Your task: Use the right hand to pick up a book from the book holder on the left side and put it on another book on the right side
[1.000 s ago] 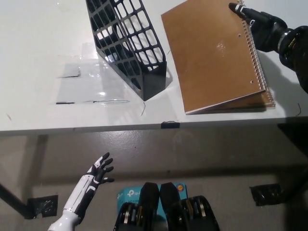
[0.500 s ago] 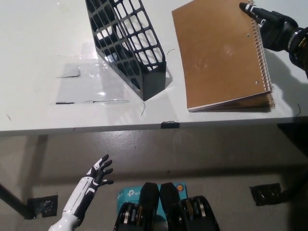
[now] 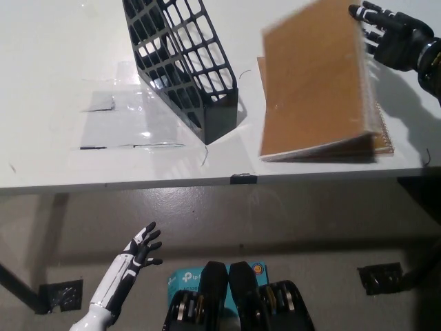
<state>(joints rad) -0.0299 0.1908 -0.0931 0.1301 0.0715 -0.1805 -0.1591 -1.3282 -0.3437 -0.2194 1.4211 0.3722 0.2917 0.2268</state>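
Though motion-blurred, the book [image 3: 313, 79] hides another; right hand [image 3: 389, 38] open beside it.

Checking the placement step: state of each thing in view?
book holder: upright on the table, empty as far as visible.
top book: motion-blurred, dropping onto the lower book, closed.
lower book: flat on the table, mostly covered.
right hand: open, at the top book's far corner.
left hand: open, resting below the table edge.

White table [image 3: 55, 62], clear plastic sheet [image 3: 124, 117], grey floor [image 3: 275, 227].
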